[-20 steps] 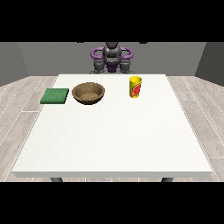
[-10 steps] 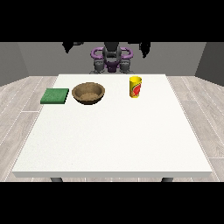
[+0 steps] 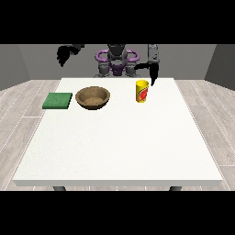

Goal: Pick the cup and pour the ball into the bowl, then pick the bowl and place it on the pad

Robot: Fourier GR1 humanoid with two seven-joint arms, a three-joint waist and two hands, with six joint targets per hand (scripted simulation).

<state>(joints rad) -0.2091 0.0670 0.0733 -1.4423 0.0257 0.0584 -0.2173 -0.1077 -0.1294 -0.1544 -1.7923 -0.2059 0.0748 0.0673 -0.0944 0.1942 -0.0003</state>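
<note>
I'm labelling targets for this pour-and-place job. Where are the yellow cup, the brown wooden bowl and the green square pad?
yellow cup [image 3: 142, 92], front view, on its side wall.
brown wooden bowl [image 3: 93, 103], front view, on its near outer wall.
green square pad [image 3: 58, 100], front view, on its flat top.

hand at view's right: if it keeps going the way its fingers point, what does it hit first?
The hand at the view's right points down, just right of and behind the cup. Going straight on, it would likely meet the table beside the cup, perhaps brushing the cup's rim; depth is unclear from this one view.
</note>
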